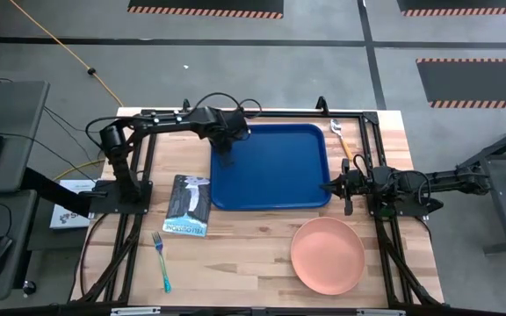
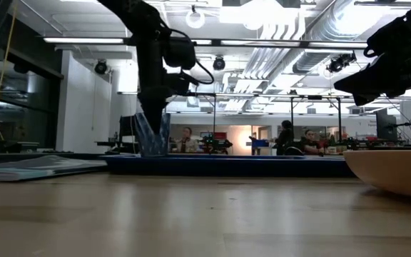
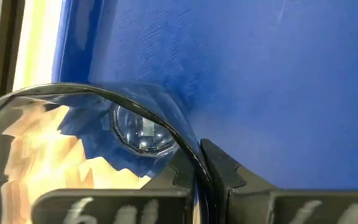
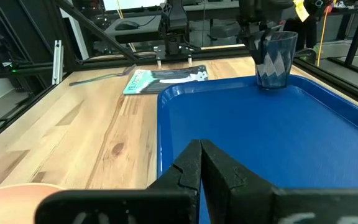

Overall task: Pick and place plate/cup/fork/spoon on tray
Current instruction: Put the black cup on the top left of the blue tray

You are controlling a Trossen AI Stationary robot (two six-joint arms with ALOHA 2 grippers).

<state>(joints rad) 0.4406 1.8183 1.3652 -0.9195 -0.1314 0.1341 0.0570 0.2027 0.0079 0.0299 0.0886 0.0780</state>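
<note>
While the left tool point(image 1: 224, 151) grips the cup point(image 4: 274, 60) by its rim, one finger inside the wall and one outside, the cup stands upright on the tray point(image 1: 275, 171) near the tray's left edge, toward the far corner. From the left wrist view the cup's clear wall point(image 3: 92, 124) curves across the tool's fingers point(image 3: 219, 168), with the blue tray floor behind it. The right tool point(image 1: 341, 186) hovers at the tray's right edge, its fingers pressed together with nothing between them; the right wrist view looks across the tray toward the cup.

On the wooden surface point(image 1: 244, 250) the plate point(image 1: 327, 255) lies near the front right, off the tray and just in front of the right arm. The fork point(image 1: 161, 261) lies at the front left, well apart from the tray. The spoon point(image 1: 340, 136) lies just beyond the tray's far right corner, beside the frame. A dark packet point(image 1: 188, 205) with white print lies just left of the tray's near left corner.
</note>
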